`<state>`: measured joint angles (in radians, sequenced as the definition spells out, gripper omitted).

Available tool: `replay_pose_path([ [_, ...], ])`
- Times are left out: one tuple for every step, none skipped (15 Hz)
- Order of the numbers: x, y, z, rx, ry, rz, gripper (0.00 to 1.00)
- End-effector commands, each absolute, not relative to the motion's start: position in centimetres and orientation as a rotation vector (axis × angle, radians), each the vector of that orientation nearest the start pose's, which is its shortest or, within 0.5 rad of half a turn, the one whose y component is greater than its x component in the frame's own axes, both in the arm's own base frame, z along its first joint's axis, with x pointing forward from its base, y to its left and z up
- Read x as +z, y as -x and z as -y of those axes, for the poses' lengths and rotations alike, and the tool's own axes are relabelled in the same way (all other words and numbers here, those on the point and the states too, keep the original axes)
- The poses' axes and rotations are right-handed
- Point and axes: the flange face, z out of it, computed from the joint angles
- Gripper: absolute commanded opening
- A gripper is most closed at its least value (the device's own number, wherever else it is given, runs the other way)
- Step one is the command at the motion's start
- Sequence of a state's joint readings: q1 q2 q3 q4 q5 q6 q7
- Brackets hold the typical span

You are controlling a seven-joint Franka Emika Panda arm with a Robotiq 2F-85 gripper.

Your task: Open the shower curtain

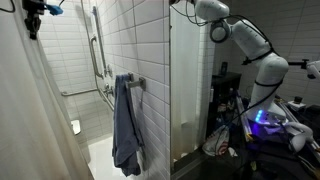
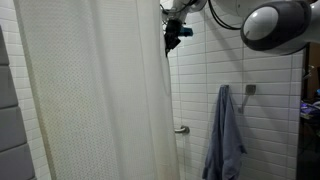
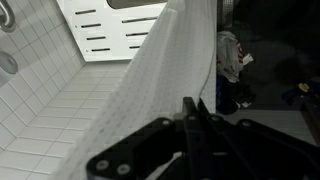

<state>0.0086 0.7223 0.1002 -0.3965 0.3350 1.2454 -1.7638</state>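
Note:
The shower curtain is a tall off-white sheet with soft folds, and it covers the left and middle of the opening. It also hangs at the left in an exterior view. My gripper is high up at the curtain's free edge, also seen in an exterior view. In the wrist view the fingers are pressed together, with the curtain's edge running down into them. The gripper looks shut on the curtain.
A blue-grey towel hangs on a bar on the white tiled wall, also seen in an exterior view. Grab bars are mounted on the tiles. A pale curtain hangs beside the robot arm. Clutter lies at its base.

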Motion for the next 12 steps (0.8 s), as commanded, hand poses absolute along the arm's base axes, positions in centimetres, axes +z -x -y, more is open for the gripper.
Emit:
replay_pose_path([
  [66.9,-66.7,-7.9,0.578,-1.702,-2.802,0.01],
  [63.8,-68.8,-11.6,0.574,-1.683,-2.792,0.01],
  [63.6,-69.1,-12.1,0.6,-1.646,-2.807,0.01],
  [63.3,-69.5,-13.0,0.635,-1.613,-2.806,0.01],
  [63.0,-69.8,-13.8,0.67,-1.597,-2.786,0.01],
  [63.0,-70.2,-15.2,0.703,-1.569,-2.782,0.01],
  [62.7,-70.5,-16.4,0.741,-1.535,-2.779,0.01],
  [62.4,-70.7,-17.6,0.763,-1.512,-2.781,0.01],
  [62.2,-70.7,-18.6,0.783,-1.498,-2.784,0.01],
  [61.9,-70.7,-19.3,0.793,-1.488,-2.785,0.01],
  [61.8,-70.6,-20.3,0.792,-1.47,-2.802,0.01],
  [61.6,-70.5,-21.1,0.809,-1.464,-2.816,0.01],
])
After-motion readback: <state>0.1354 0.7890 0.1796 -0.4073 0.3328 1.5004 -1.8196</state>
